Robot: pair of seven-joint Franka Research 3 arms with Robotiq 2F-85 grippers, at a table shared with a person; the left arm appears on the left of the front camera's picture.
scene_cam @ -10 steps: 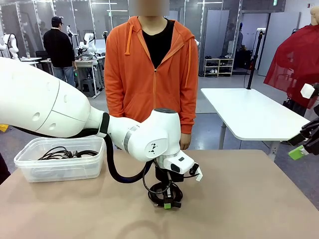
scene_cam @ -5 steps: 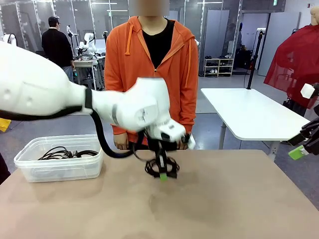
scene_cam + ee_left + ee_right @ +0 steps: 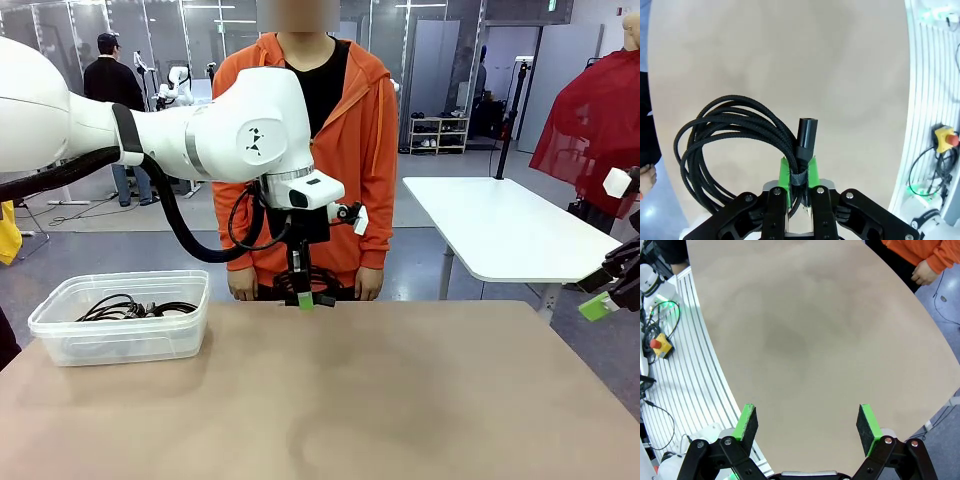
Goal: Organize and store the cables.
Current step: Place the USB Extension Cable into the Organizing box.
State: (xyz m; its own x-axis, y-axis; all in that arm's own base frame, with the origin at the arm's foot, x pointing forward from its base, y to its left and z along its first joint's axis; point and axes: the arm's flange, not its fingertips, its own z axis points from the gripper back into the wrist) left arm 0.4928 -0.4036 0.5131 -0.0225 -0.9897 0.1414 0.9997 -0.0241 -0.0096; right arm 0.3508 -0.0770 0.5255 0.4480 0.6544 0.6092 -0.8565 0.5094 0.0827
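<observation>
My left gripper [image 3: 305,298] hangs high above the far middle of the table, shut on a coiled black cable [image 3: 318,281]. In the left wrist view the gripper [image 3: 798,172] pinches the coil [image 3: 735,145] between its green pads at a strap, with a chunky plug end [image 3: 806,134] sticking up past the fingers. More cables [image 3: 125,308] lie in the clear plastic bin [image 3: 122,338] at the table's left. My right gripper [image 3: 605,297] sits at the far right edge; in its wrist view the right gripper [image 3: 808,424] stands open over bare tabletop, with nothing between its fingers.
A person in an orange hoodie [image 3: 305,150] stands at the far side, hands [image 3: 924,275] low at the table edge. The brown table [image 3: 400,400] is bare in the middle and right. A white table [image 3: 500,225] stands behind on the right.
My left arm has lifted the coiled cable off the table's middle and carried it up and slightly left toward the far edge. The right gripper has not moved.
</observation>
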